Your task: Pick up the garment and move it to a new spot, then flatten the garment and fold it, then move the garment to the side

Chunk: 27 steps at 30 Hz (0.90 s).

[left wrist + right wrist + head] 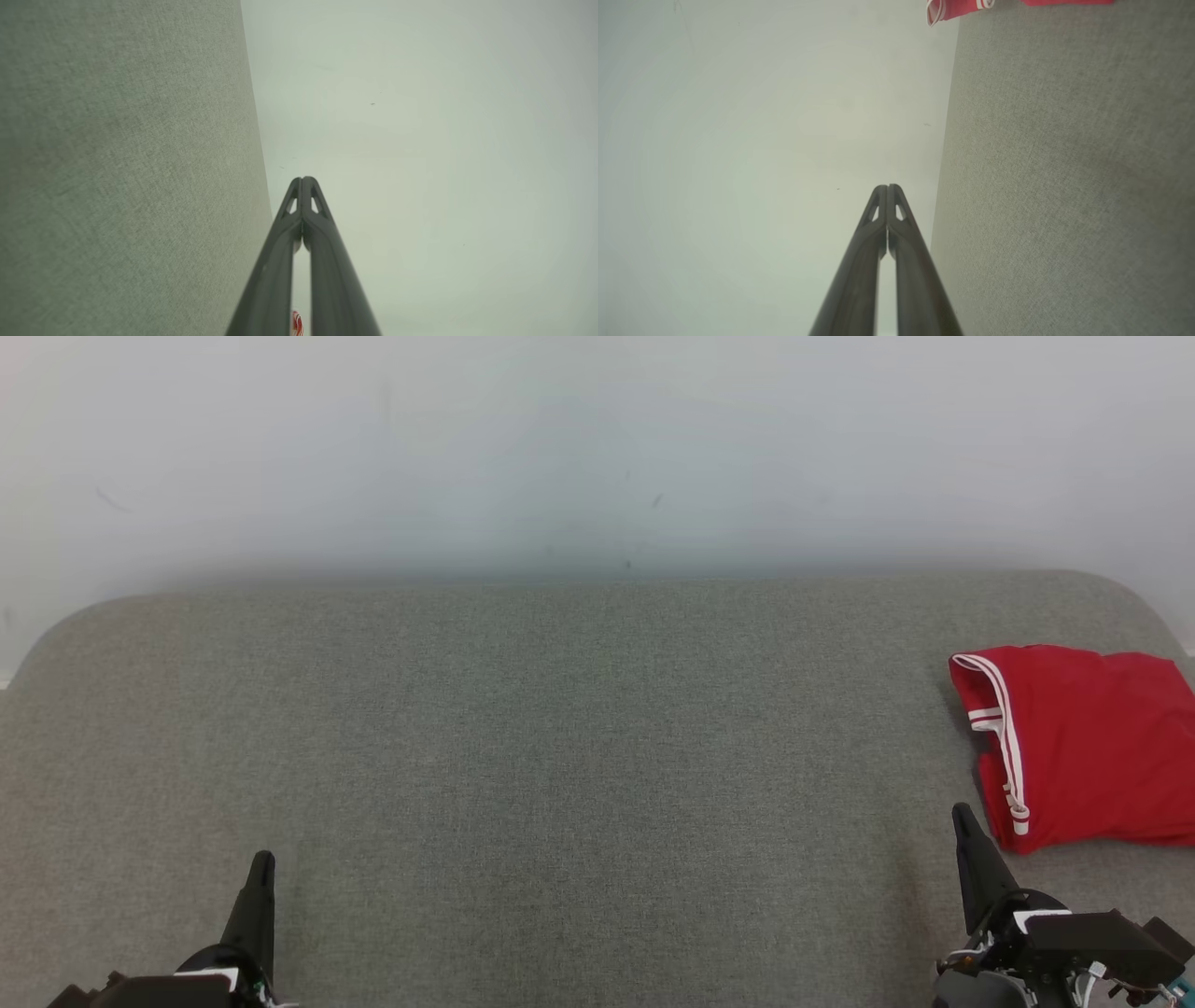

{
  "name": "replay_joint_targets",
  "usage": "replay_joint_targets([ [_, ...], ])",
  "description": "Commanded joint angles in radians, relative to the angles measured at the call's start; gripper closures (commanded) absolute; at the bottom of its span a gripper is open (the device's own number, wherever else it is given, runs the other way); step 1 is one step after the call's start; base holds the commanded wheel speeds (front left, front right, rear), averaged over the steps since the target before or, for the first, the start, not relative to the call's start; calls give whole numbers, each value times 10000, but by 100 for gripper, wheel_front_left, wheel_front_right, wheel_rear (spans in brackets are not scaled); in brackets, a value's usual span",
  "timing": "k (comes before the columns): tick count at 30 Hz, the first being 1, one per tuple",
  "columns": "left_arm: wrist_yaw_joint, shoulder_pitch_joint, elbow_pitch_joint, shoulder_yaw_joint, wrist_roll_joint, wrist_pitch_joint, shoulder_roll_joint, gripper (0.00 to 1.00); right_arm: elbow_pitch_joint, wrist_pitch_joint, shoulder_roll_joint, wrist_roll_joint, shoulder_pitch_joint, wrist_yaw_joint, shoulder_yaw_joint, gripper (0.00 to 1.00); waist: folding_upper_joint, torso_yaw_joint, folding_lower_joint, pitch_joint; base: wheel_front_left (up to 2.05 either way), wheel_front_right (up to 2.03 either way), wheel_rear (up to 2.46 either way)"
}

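Note:
A red garment (1088, 747) with white trim lies folded at the right edge of the grey fabric surface (579, 756). A strip of the garment (962, 7) shows at the top of the right wrist view, and a sliver of it (297, 324) shows between the fingers in the left wrist view. My right gripper (962, 817) hovers low at the right, just left of the garment's near corner and apart from it, shut with nothing in it. At the lower left my left gripper (264, 861) is shut and empty too. Both pairs of fingertips meet in the wrist views: left gripper (303, 179), right gripper (887, 187).
The grey fabric surface spans the view, with rounded far corners. A pale wall (597, 448) rises behind it. Wide bare fabric lies between the two grippers.

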Motion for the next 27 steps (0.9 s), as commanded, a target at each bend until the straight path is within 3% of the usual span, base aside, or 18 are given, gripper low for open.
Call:
replay_joint_targets([
  [1, -28, -141, 7, 44, -156, 47, 62, 100, -22, 52, -7, 225, -115, -21, -35, 100, -1, 3, 0, 1, 0, 0, 0],
  [27, -28, -116, 5, 40, -177, 64, 61, 100, -19, 56, -7, 209, -114, -21, -37, 100, -1, 5, 0, 2, 0, 0, 0],
])
